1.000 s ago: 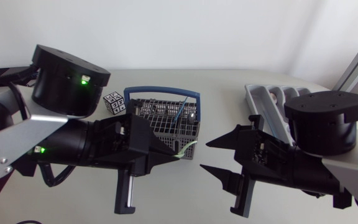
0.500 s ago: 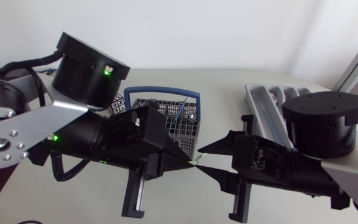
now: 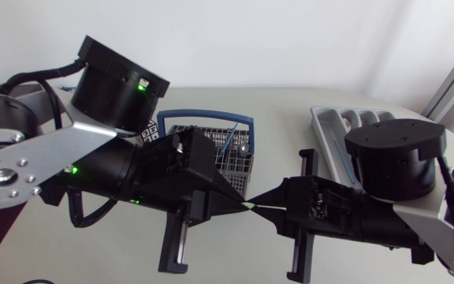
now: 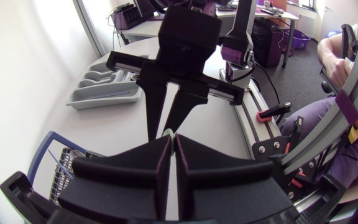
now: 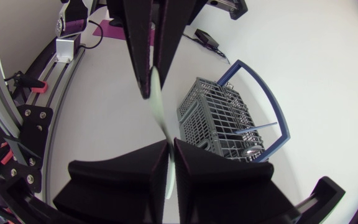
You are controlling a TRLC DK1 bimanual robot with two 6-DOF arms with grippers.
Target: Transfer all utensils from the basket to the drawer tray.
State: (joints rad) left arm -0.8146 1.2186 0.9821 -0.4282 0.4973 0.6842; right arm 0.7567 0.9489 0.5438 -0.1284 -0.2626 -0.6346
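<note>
A thin pale green utensil point(image 3: 252, 207) is held in the air between both grippers, in front of the basket. My left gripper point(image 3: 244, 206) is shut on one end and my right gripper point(image 3: 266, 202) is shut on the other, tip to tip. In the right wrist view the green utensil point(image 5: 161, 118) runs from my own fingers up into the left gripper's. The grey wire basket point(image 3: 211, 148) with a blue handle holds a blue utensil point(image 3: 227, 143) and a metal one. The grey drawer tray point(image 3: 327, 128) lies at the back right, partly hidden by my right arm.
A small black-and-white patterned cube point(image 3: 144, 130) sits just left of the basket. Both arms hang over the front half of the table, and the left arm covers the basket's front left corner.
My left arm carried the green utensil right, away from the basket. My right gripper moved left to meet it and shut on its free end.
</note>
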